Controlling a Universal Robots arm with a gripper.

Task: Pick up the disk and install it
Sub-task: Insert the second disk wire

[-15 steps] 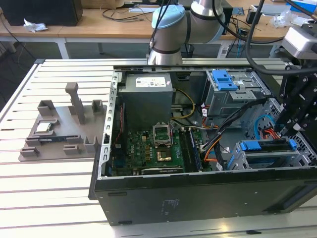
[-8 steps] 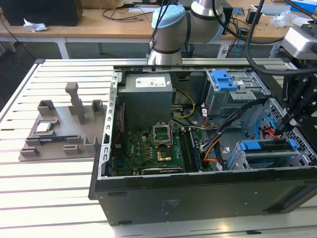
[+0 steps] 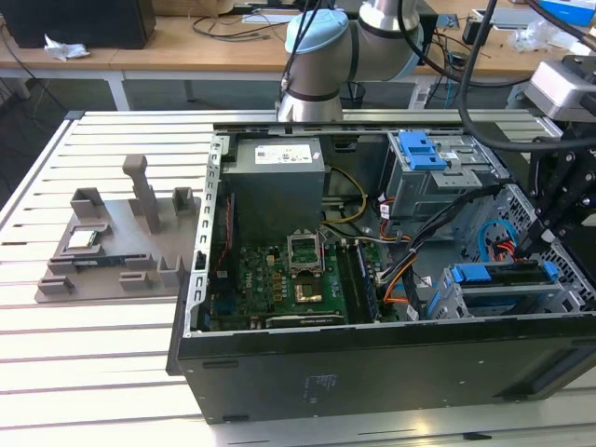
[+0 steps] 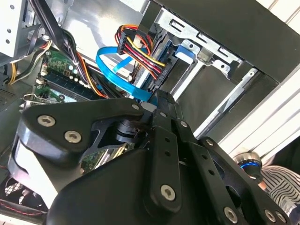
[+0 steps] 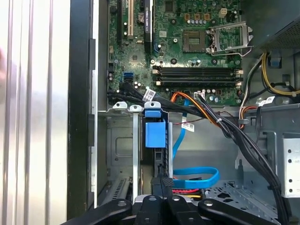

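The disk [image 3: 503, 279] sits on edge in the drive bay at the corner of the open computer case [image 3: 372, 363], on the exterior view's right. Its bright blue bracket [image 5: 155, 134] runs along its upper edge; the bracket's end [image 4: 184, 50] lies against the bay's metal rails. My gripper [image 3: 537, 247] hangs over the disk's end nearest the cables. In both wrist views the fingers are pressed together, the tips [image 5: 162, 180] resting at that end of the disk. I see nothing between the fingers [image 4: 161, 98].
Blue and red-yellow cables [image 5: 194, 176] loop right beside the fingertips. A grey power supply box [image 3: 277, 182], a metal cage with a blue handle [image 3: 424, 154] and the green motherboard [image 3: 289, 279] fill the case. A grey fixture [image 3: 121, 237] lies on the slotted table on the exterior view's left.
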